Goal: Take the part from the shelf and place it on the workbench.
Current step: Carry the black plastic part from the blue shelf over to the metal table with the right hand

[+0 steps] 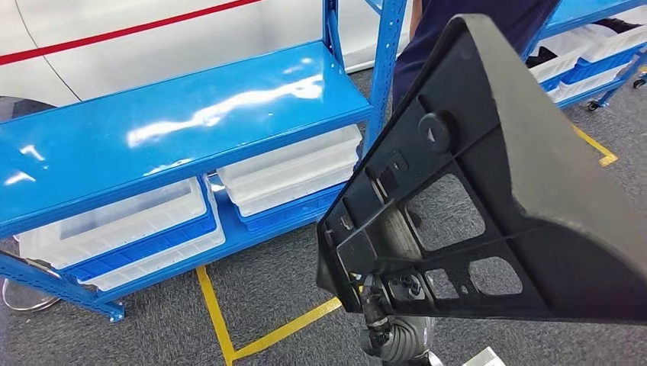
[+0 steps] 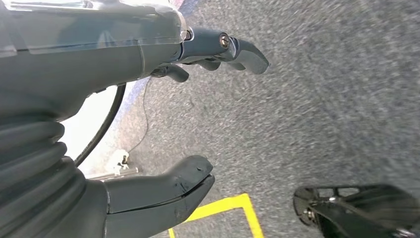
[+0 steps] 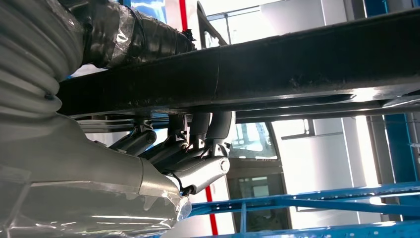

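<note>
While the large black moulded plastic part, a flat ribbed panel with cut-out windows, is carried clear of the glossy blue metal shelf, it is held from below by the right hand, whose dark fingers are curled up around the part's long edge in the right wrist view. The part is therefore off the shelf and in the air in front of the robot, tilted, with its broad end rising toward the camera. The left hand hangs over the grey carpeted floor with thumb and fingers apart and nothing between them.

The step in hand is judged to be the carry to the bench, which is not seen in these pictures. The grasp lies near one end of a long panel, so the far end is likely to swing and pull at the fingers; turns are best made slowly, and the grip kept firm. The free left hand could be brought under the part for support. Room should be kept from the blue shelf upright and from the person in dark trousers standing just behind the part. How deeply the fingers wrap the edge cannot be fully told, as the part hides their tips. The white trays with blue bases on the lower shelf are best left undisturbed.
</note>
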Controlling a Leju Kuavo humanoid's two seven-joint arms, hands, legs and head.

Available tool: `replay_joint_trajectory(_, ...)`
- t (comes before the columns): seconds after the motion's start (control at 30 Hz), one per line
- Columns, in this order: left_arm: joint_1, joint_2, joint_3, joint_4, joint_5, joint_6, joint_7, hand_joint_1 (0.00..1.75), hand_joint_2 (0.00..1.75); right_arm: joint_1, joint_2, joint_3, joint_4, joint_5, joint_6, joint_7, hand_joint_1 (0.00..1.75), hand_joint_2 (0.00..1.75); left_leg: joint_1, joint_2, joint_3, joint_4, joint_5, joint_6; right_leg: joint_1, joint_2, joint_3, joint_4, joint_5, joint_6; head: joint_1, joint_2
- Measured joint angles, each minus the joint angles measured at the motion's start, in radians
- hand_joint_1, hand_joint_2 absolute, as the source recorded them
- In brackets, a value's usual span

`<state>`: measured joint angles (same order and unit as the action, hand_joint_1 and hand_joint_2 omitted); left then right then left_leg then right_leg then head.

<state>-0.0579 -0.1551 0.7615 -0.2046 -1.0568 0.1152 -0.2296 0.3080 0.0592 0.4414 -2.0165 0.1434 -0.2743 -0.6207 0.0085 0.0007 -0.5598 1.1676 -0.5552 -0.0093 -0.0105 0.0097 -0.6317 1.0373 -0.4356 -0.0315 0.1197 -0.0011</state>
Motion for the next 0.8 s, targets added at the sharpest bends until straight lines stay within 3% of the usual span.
replay_joint_trajectory(0.03,-0.001,0.001,0.000,0.000,0.000,0.000,0.000,0.00,1.75,0.000,0.000,0.000,0.000,0.000,0.000,0.000,1.75,1.75,-0.004,-0.010,0.068,-0.062,0.014,0.010,0.004,0.008,-0.023,0.004,0.020,0.003,0.000,0.000)
replay_joint_trajectory(0.07,-0.002,0.002,0.000,0.000,0.000,0.000,0.000,0.00,1.75,0.000,0.000,0.000,0.000,0.000,0.000,0.000,1.75,1.75,-0.007,-0.018,0.113,-0.130,0.007,0.016,0.004,0.011,-0.029,0.004,0.031,0.007,0.000,0.000)
replay_joint_trajectory(0.1,-0.003,0.002,0.000,0.000,0.000,0.000,0.000,0.00,1.75,0.000,0.000,0.000,0.000,0.000,0.000,0.000,1.75,1.75,-0.010,-0.024,0.142,-0.178,-0.003,0.021,0.004,0.013,-0.032,0.002,0.041,0.012,0.000,0.000)
replay_joint_trajectory(0.13,-0.004,0.003,0.000,0.000,0.000,0.000,0.000,0.00,1.75,0.000,0.000,0.000,0.000,0.000,0.000,0.000,1.75,1.75,-0.013,-0.024,0.152,-0.203,-0.006,0.024,0.003,0.016,-0.033,-0.003,0.053,0.019,0.000,0.000)
replay_joint_trajectory(0.2,-0.005,0.001,0.000,0.000,-0.001,-0.001,-0.001,0.00,1.75,0.001,0.000,-0.001,0.000,0.000,0.000,0.000,1.75,1.75,-0.010,-0.015,0.142,-0.215,0.015,0.033,0.003,0.020,-0.038,-0.006,0.060,0.031,0.001,0.000)
replay_joint_trajectory(0.23,-0.005,0.000,-0.001,0.000,-0.002,-0.002,-0.001,0.00,1.75,0.002,0.000,-0.002,0.000,0.000,0.000,0.000,1.75,1.75,-0.008,-0.007,0.133,-0.220,0.029,0.040,0.003,0.018,-0.046,0.008,0.036,0.035,0.001,0.000)
replay_joint_trajectory(0.33,-0.002,0.000,-0.001,0.000,-0.004,-0.004,-0.001,0.00,1.75,0.004,-0.001,-0.004,0.000,0.000,0.000,0.000,1.75,1.75,-0.009,0.015,0.089,-0.215,0.061,0.054,0.000,0.004,-0.081,0.159,-0.113,0.043,0.001,0.000)
replay_joint_trajectory(0.37,-0.002,0.000,-0.001,0.000,-0.004,-0.004,-0.001,0.00,1.75,0.004,-0.001,-0.004,0.000,0.000,0.000,0.000,1.75,1.75,-0.010,0.021,0.071,-0.208,0.070,0.054,-0.002,0.002,-0.087,0.218,-0.138,0.045,0.000,0.000)
replay_joint_trajectory(0.4,-0.002,0.000,-0.001,0.000,-0.004,-0.005,-0.001,0.00,1.75,0.004,-0.001,-0.004,0.000,0.000,0.000,0.001,1.75,1.75,-0.011,0.026,0.054,-0.199,0.077,0.053,-0.004,0.000,-0.084,0.258,-0.136,0.048,0.000,0.000)
replay_joint_trajectory(0.43,-0.003,0.000,-0.001,0.000,-0.005,-0.006,-0.002,0.00,1.75,0.005,-0.001,-0.005,0.000,0.000,0.000,0.002,1.75,1.75,-0.011,0.031,0.035,-0.190,0.083,0.051,-0.006,-0.002,-0.069,0.271,-0.113,0.050,0.000,0.000)
replay_joint_trajectory(0.5,-0.003,0.000,-0.001,0.000,-0.005,-0.007,-0.002,0.00,1.75,0.005,-0.001,-0.005,0.000,0.000,0.001,0.004,1.75,1.75,-0.010,0.038,0.000,-0.168,0.092,0.045,-0.009,-0.010,0.006,0.200,-0.066,0.050,0.000,0.000)
replay_joint_trajectory(0.57,-0.003,-0.001,-0.001,0.000,-0.005,-0.007,-0.003,0.00,1.75,0.006,0.000,-0.005,0.000,0.000,0.003,0.005,1.75,1.75,-0.012,0.042,-0.024,-0.148,0.098,0.036,-0.005,-0.022,0.102,0.066,-0.088,0.044,0.000,0.000)
replay_joint_trajectory(0.6,-0.003,-0.001,-0.001,0.000,-0.005,-0.007,-0.003,0.00,1.75,0.006,0.000,-0.005,0.000,0.000,0.003,0.005,1.75,1.75,-0.013,0.043,-0.029,-0.142,0.102,0.030,-0.002,-0.026,0.131,0.019,-0.108,0.039,0.001,0.000)
replay_joint_trajectory(0.63,-0.003,-0.001,-0.001,0.000,-0.004,-0.008,-0.004,0.00,1.75,0.007,0.000,-0.005,0.000,0.000,0.004,0.005,1.75,1.75,-0.013,0.044,-0.032,-0.141,0.108,0.024,0.001,-0.026,0.142,-0.005,-0.120,0.032,0.001,0.000)
replay_joint_trajectory(0.7,-0.004,0.000,-0.001,0.000,-0.001,-0.011,-0.006,0.00,1.75,0.008,0.000,-0.005,0.000,-0.002,0.007,0.005,1.75,1.75,-0.010,0.041,-0.035,-0.138,0.112,0.011,0.000,-0.025,0.136,-0.016,-0.112,0.016,0.001,0.000)
replay_joint_trajectory(0.73,-0.003,0.000,-0.001,0.000,0.000,-0.013,-0.007,0.00,1.75,0.008,0.000,-0.005,0.000,-0.002,0.009,0.005,1.75,1.75,-0.009,0.035,-0.041,-0.126,0.099,0.006,-0.001,-0.024,0.133,-0.019,-0.105,0.007,0.000,0.000)
replay_joint_trajectory(0.8,-0.001,-0.001,-0.001,0.000,0.002,-0.014,-0.008,0.00,1.75,0.009,0.001,-0.006,0.000,-0.004,0.011,0.006,1.75,1.75,-0.004,0.018,-0.074,-0.045,0.035,-0.005,-0.003,-0.023,0.123,-0.022,-0.091,-0.006,0.000,0.000)
